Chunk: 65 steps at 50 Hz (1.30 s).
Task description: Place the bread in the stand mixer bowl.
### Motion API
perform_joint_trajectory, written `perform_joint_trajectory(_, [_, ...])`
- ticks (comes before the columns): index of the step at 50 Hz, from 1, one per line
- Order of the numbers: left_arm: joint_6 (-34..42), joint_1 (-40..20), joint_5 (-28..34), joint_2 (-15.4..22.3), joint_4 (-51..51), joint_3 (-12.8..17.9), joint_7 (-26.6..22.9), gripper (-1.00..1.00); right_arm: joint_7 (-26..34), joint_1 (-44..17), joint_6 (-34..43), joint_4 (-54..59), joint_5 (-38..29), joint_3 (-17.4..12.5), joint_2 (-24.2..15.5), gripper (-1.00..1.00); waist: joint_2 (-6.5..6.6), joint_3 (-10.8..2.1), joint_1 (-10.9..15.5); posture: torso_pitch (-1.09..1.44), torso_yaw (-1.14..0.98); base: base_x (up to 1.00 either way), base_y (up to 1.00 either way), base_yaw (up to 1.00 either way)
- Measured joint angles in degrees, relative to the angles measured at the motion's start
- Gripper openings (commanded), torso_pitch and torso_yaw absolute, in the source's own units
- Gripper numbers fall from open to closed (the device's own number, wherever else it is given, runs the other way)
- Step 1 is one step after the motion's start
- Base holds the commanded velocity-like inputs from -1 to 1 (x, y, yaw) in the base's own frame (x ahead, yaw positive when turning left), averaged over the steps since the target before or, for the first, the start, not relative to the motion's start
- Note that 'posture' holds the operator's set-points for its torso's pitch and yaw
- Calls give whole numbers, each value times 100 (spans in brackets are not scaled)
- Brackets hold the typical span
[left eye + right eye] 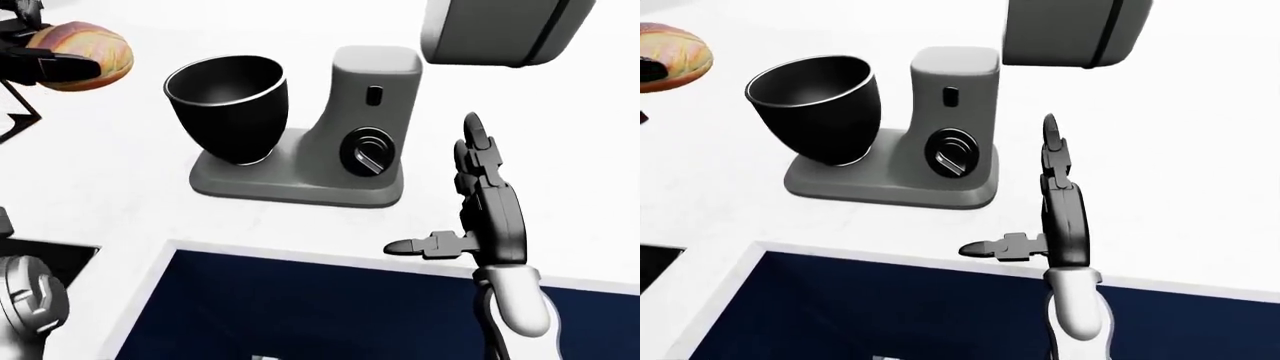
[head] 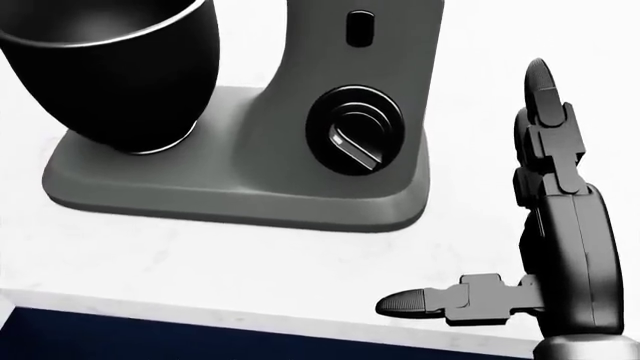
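White counter (image 1: pixel 120 195); bread (image 1: pixel 85 54) in left hand (image 1: pixel 35 64)
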Motion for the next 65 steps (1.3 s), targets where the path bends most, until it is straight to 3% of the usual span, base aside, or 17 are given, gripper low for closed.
perform_joint_trajectory(9, [-2,-278,265,-432,83,-117,-11,-100,6,-12,-6,-7,10,-4,2,100,-59,26,-14,0,0,0,0,0])
perform_joint_trajectory(34, [-389,-806,462,-875,471,-224,324,-100,26,0,49,-129,83,-77,-12,100,-94,25,10,0,0,0,0,0])
perform_joint_trajectory(46, [-813,-1180,310,-1177,689,-262,672,-100,24,-9,69,-126,65,-46,-12,100,-117,32,15,0,0,0,0,0])
perform_joint_trajectory(65, [-964,-1225,39,-1671,472,-360,895,-100,24,24,11,-114,76,-73,-12,100,-120,34,18,0,0,0,0,0])
